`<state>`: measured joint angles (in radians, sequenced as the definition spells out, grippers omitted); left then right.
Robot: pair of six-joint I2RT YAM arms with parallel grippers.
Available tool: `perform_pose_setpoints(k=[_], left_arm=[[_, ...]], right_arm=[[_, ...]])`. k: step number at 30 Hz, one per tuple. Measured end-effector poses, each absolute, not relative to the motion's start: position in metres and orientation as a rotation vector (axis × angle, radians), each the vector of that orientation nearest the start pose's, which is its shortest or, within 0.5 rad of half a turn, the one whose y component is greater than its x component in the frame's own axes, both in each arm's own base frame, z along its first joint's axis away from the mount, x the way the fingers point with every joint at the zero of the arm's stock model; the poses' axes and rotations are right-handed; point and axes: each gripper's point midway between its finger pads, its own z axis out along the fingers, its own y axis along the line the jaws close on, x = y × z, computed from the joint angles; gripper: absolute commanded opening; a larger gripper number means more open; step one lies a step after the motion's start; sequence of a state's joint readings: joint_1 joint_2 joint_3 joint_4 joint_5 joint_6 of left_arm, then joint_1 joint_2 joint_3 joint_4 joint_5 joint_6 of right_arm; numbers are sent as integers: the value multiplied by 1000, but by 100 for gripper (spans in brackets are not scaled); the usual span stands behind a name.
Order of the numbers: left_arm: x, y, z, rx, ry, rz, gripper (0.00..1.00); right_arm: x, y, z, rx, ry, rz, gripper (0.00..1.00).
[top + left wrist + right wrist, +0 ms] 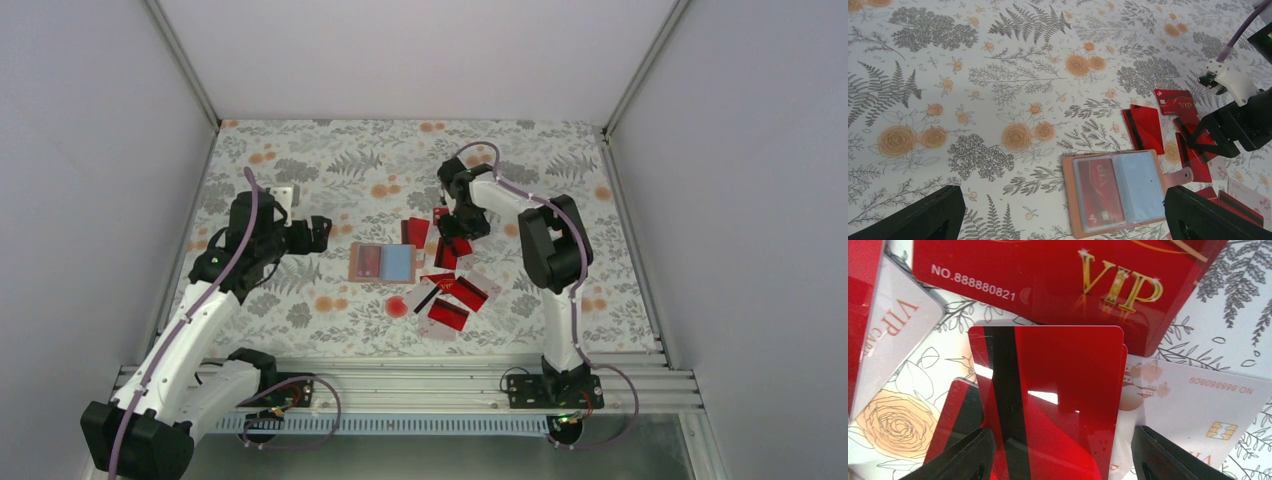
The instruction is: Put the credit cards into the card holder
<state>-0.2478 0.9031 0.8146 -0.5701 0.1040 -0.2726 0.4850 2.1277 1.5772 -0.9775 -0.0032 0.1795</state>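
Right gripper partly open, flanking black-striped red card.

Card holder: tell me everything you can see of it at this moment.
The card holder lies open and flat on the floral table cover. It is a tan-brown, leather-like folder with clear sleeves over a pale blue lining. Its left sleeve holds one red VIP card; the right sleeve looks empty. A rounded closing tab sticks out from its right edge toward the loose red cards, which lie just beyond it. Nothing is gripping it.
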Motion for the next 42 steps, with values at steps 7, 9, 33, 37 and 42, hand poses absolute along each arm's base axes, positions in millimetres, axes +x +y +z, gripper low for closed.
perform_pose_setpoints(k=[7, 9, 33, 37, 42], left_arm=[[286, -91, 209, 29, 2255, -397, 100], [286, -90, 209, 28, 2255, -395, 100], [288, -89, 207, 21, 2261, -380, 100], [288, -88, 206, 21, 2263, -379, 100], [288, -89, 206, 21, 2264, -379, 100]], right_arm=[[362, 201, 18, -493, 3062, 30, 69], [363, 206, 19, -498, 3059, 36, 69], [368, 217, 16, -478, 3048, 13, 63], [369, 217, 15, -479, 3040, 2, 59], [370, 219, 16, -496, 3022, -37, 56]])
